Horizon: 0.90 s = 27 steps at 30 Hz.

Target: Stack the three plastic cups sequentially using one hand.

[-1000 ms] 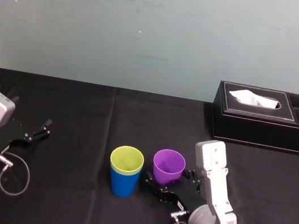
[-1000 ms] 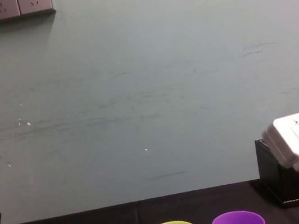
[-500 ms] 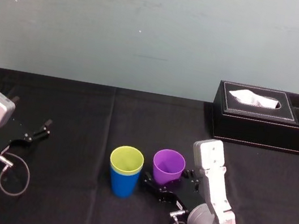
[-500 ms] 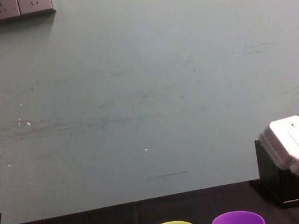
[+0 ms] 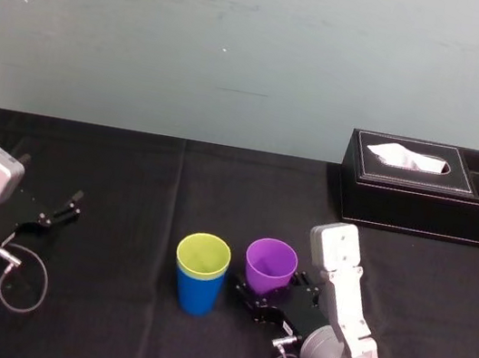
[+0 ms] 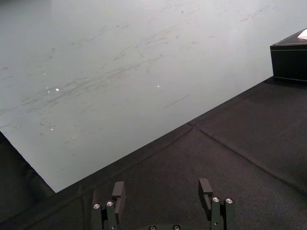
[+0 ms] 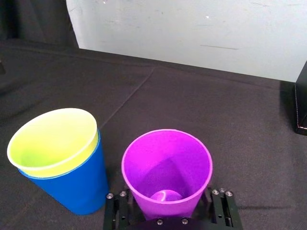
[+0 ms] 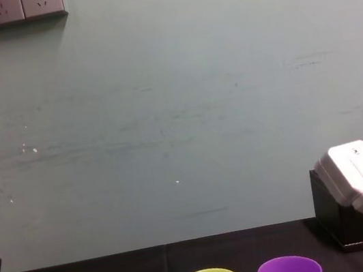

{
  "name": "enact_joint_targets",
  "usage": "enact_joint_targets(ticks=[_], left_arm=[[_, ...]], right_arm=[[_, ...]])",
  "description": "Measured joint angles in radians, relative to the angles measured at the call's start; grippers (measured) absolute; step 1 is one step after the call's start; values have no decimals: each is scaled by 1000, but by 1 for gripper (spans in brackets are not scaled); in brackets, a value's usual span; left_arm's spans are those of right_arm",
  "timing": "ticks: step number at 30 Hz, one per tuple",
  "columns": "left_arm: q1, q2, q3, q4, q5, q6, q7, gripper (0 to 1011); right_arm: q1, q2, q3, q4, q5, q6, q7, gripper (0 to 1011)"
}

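Note:
A yellow-green cup [image 5: 204, 254] sits nested inside a blue cup [image 5: 197, 294] at the table's middle. Just to their right stands the purple cup [image 5: 269, 263], upright on the black cloth. My right gripper [image 5: 265, 292] reaches in low from the near side and straddles the purple cup's base. In the right wrist view the purple cup [image 7: 166, 167] fills the space between the fingers [image 7: 117, 211], which stand open with a thin gap on each side. The nested pair [image 7: 57, 158] stands beside it. My left gripper [image 5: 54, 212] rests open and idle at the far left.
A black tissue box [image 5: 429, 188] stands at the back right, well behind the cups. A looped cable [image 5: 21, 276] lies by the left arm. Bare black cloth [image 5: 174, 186] stretches behind and to the left of the cups.
The right gripper's fingers have drawn in closer around the purple cup's base. The cups and the left arm have not moved.

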Motion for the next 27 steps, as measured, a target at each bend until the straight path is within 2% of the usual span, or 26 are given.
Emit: enact_joint_targets(ticks=[3,6,15,21,27], left_arm=[[0,0,0,0,0,0,0,1000],[0,0,0,0,0,0,0,1000],[0,0,0,0,0,0,0,1000],[0,0,0,0,0,0,0,1000],[0,0,0,0,0,0,0,1000]], right_arm=[[0,0,0,0,0,0,0,746],[-1,0,0,-1,0,0,0,706],[-1,0,0,-1,0,0,-1,703],[-9,25,1,-53,-5,12,10,703],[9,59,10,-133,8,63,52,703]])
